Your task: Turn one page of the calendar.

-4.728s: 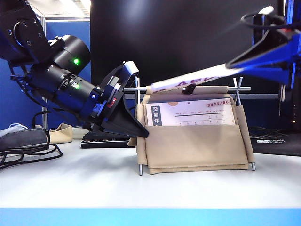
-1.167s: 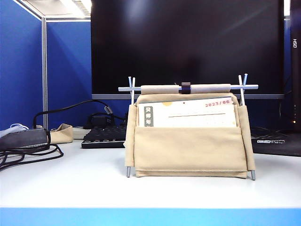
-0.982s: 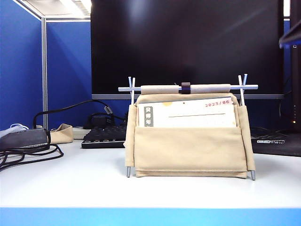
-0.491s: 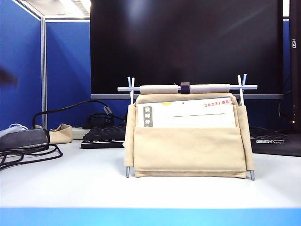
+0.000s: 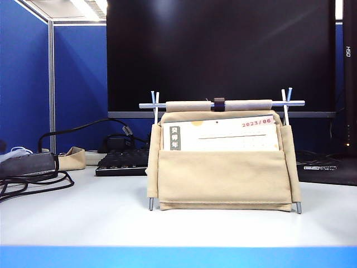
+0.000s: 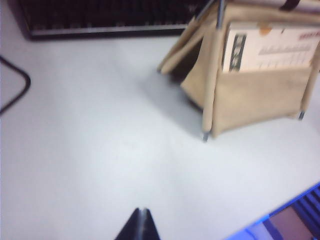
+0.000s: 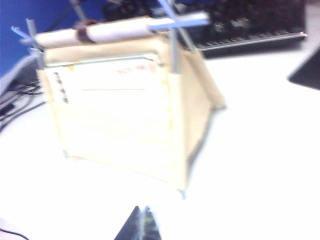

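We are looking at an office cubicle. Blue partition walls (image 5: 30,84) with a metal post close in the white surface (image 5: 111,223), a large black monitor (image 5: 223,56) stands at the back, a black keyboard (image 5: 120,162) lies beneath it, cables (image 5: 33,181) trail at one side, and ceiling light panels (image 5: 83,8) show overhead.

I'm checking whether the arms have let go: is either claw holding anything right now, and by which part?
Nothing is held. The left claw and right claw are both shut and empty above the table, away from the calendar.
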You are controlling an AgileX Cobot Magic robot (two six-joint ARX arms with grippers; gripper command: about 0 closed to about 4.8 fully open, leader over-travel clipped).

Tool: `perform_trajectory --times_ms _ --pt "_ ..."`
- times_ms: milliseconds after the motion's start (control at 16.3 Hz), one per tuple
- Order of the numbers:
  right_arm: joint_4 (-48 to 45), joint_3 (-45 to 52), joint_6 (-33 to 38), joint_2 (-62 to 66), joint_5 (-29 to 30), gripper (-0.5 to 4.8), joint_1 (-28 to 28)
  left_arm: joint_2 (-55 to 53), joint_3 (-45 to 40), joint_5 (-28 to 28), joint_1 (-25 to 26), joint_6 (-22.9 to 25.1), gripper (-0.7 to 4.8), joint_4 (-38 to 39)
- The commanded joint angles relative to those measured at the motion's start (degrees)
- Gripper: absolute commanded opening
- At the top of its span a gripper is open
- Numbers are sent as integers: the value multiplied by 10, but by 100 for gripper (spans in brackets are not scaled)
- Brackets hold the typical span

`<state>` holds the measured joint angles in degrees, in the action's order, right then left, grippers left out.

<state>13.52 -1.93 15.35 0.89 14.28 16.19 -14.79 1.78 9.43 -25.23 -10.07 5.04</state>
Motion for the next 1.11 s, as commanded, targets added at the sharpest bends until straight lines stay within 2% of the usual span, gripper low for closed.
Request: perform_trajectory --times_ms 61,430,1105 --pt "-3 4 -23 -1 -27 -8 17 -1 -12 2 0 3 -6 5" --pt "-2 4 -35 -1 -39 -7 19 -1 -12 -11 0 10 -5 46" --pt "-1 4 -35 -1 -41 -7 19 -1 -12 -11 0 11 -5 46"
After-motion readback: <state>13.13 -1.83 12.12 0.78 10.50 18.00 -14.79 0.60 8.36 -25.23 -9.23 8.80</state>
